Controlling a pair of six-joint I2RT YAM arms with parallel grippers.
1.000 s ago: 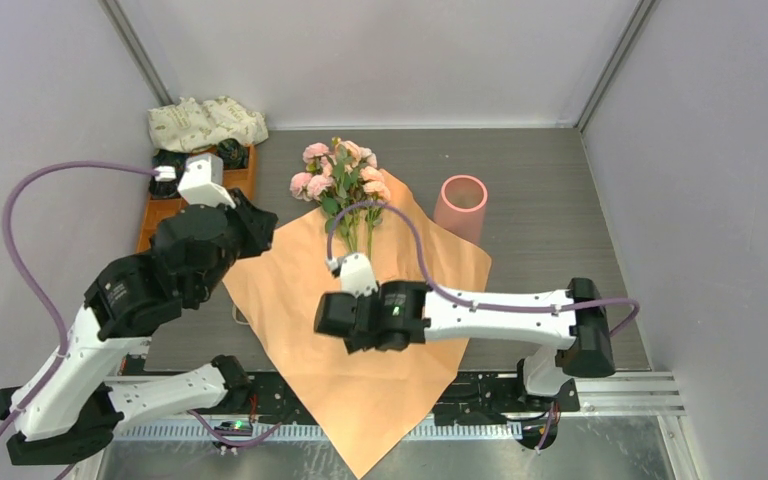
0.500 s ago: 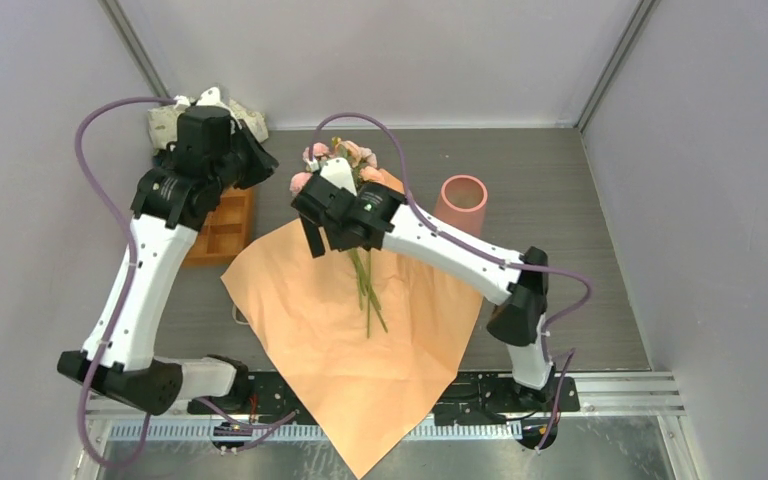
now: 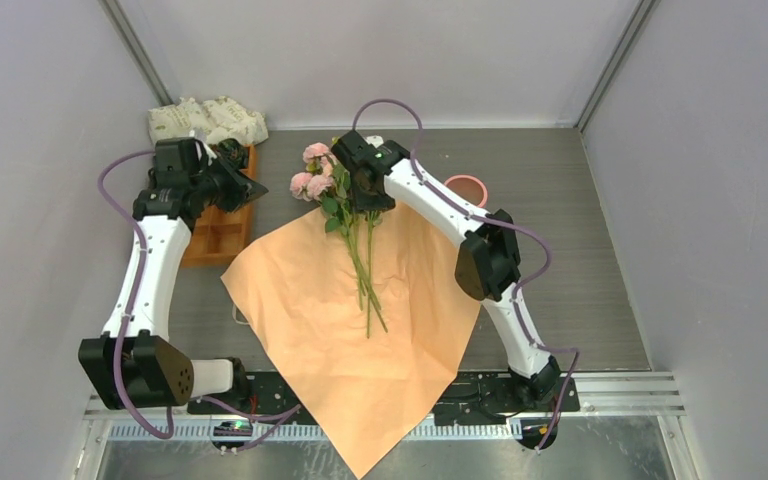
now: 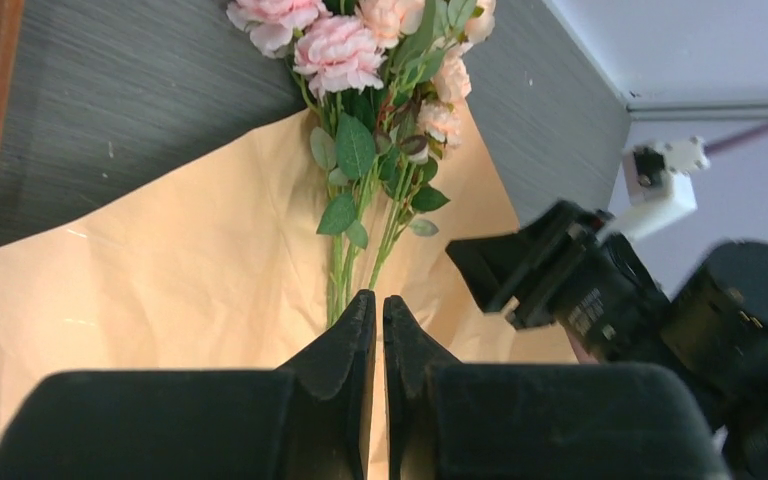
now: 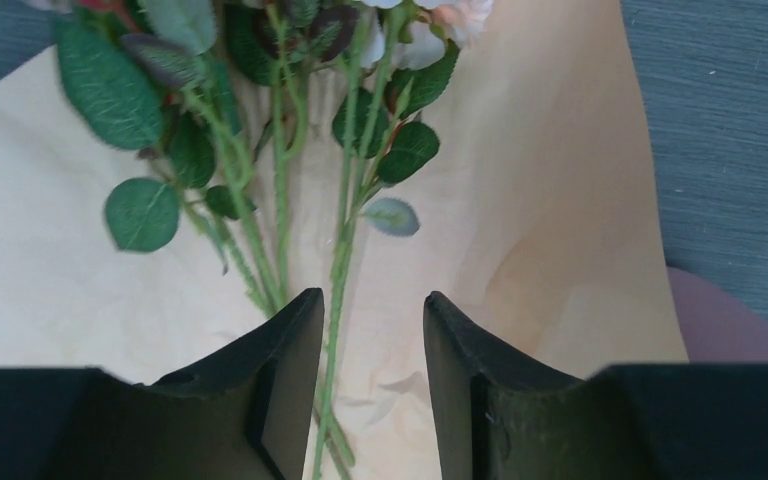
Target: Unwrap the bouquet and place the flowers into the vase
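**Grey table, flowers on flat paper**

Grey table (image 3: 560, 230) sits between pale walls. A big sheet of orange paper (image 3: 310, 320) lies open and flat on it. The flowers (image 3: 314, 184) lie on the paper with their stems pointing back toward the arms. Their pink heads poke past the paper's far corner. The vase (image 3: 475, 184) stands just beside the paper's far right edge. The right arm hides most of it, so little more than its rim shows.

The right gripper (image 5: 372, 300) hangs over the stems, near the leaves. Its fingers are apart, wider than a stem. One stem shows in the gap, but the fingers do not squeeze it.

The left gripper (image 4: 379, 300) is to the left of the flowers, near the orange tray (image 3: 222, 228). Its fingers are almost together, with only a thin slit between them, and they hold nothing.
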